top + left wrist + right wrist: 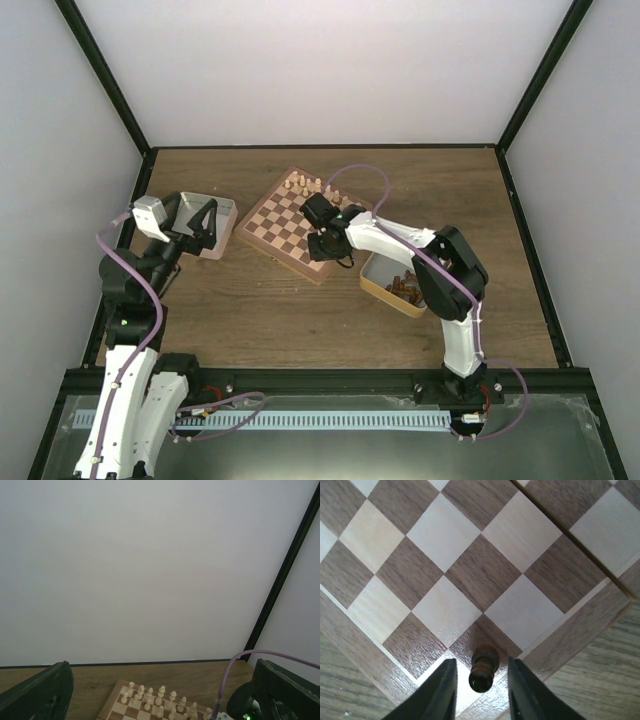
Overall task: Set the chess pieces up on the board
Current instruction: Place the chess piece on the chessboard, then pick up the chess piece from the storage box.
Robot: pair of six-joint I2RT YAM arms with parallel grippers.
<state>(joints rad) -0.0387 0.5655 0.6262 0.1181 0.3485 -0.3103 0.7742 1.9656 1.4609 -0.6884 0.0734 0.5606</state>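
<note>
In the right wrist view a small dark brown chess piece (483,667) stands upright on a dark square at the corner of the board (445,545). My right gripper (481,663) is open around it, with a clear gap on each side of the piece. From above, the right gripper (326,244) is over the near edge of the board (285,232). My left gripper (204,226) is open and empty, left of the board, its fingers (40,692) spread wide. More dark pieces lie in a tin (378,288) to the right.
Pale cream pieces (305,185) stand in rows along the board's far side, also visible as cream pieces (160,697) in the left wrist view. A second shallow tin (226,240) sits beneath the left gripper. Black frame posts and white walls enclose the wooden table (250,310).
</note>
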